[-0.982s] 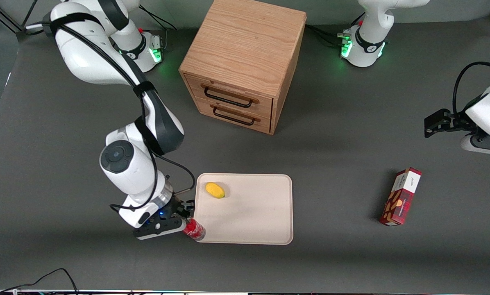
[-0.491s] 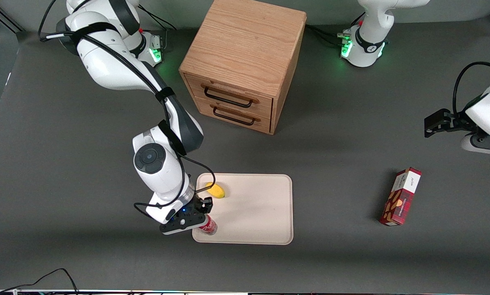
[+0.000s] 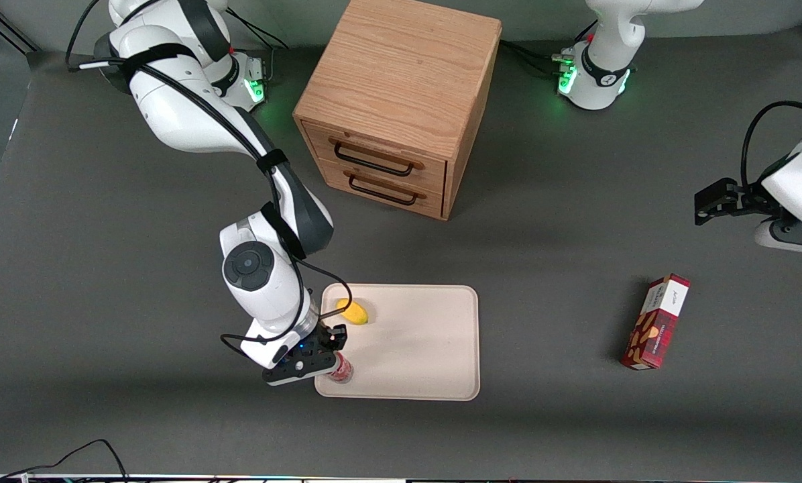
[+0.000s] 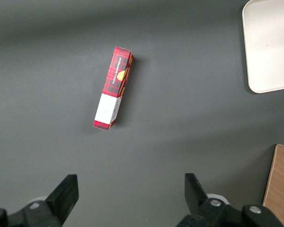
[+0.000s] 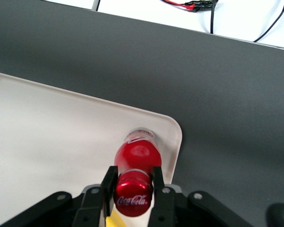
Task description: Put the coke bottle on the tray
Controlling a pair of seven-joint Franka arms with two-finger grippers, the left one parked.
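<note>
The small slim red coke bottle with a red cap and white lettering (image 5: 135, 175) stood upright inside the large flat cream-white rectangular tray with rounded corners and a low rim (image 3: 428, 349), just within the tray corner that lay nearest the front edge of the dark grey worktop (image 3: 562, 235) and toward the working arm's end. The right arm's end effector (image 5: 134, 185) was directly above that corner and pinched the bottle at its neck, one finger on each side just below the cap. In the wrist view the clear base appeared to be at or very near the tray floor, though contact could not be confirmed. By that reading the carrying was done; what remained was to set the bottle fully down if it was not yet resting, let go, and lift the arm away without tipping it, since it stood close to the rim. Counted: one coke bottle, one tray, one small yellow rounded object (image 3: 354, 312) on the tray near its corner farther from the front camera, one wooden two-drawer cabinet (image 3: 397, 107) near the worktop's back edge, and one red-and-white rectangular snack box (image 3: 656, 322) toward the parked arm's end.
</note>
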